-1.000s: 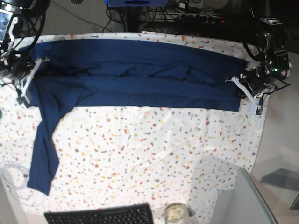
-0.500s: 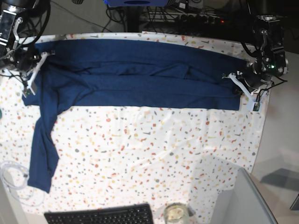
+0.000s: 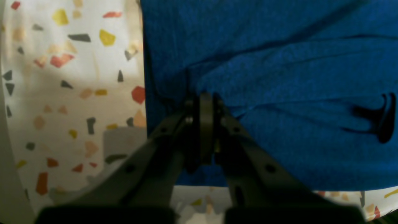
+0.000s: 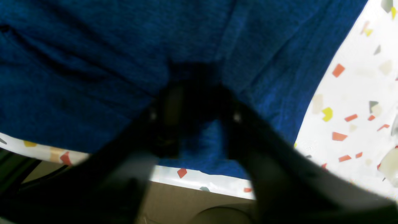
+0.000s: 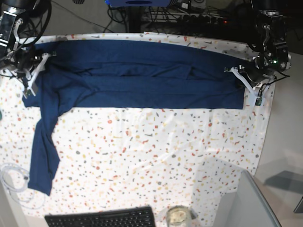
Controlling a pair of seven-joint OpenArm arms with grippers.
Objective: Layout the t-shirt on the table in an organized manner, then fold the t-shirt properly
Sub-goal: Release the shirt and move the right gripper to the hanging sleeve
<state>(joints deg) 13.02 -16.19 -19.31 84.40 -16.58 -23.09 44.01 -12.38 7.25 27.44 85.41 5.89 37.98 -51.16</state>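
Note:
The dark navy t-shirt (image 5: pixel 142 75) lies as a long folded band across the far side of the speckled table (image 5: pixel 156 156), with one part trailing down the left toward the near edge. My left gripper (image 5: pixel 238 75) is at the band's right end. In the left wrist view it (image 3: pixel 205 118) is shut on the t-shirt (image 3: pixel 279 93) close to the cloth's edge. My right gripper (image 5: pixel 41 62) is at the band's left end. In the right wrist view its (image 4: pixel 200 115) jaws stand apart, open, with the t-shirt (image 4: pixel 77 62) lying between and under them.
A black keyboard (image 5: pixel 102 218) and a glass jar (image 5: pixel 179 216) sit at the near edge. A white cable (image 5: pixel 12 182) coils at the left edge. A grey panel (image 5: pixel 246 203) stands at the near right corner. Dark cables run behind the far edge.
The right gripper's jaws have parted off the shirt. Both grippers have moved toward the far edge, and the band's ends lie straighter. The left gripper has kept its hold.

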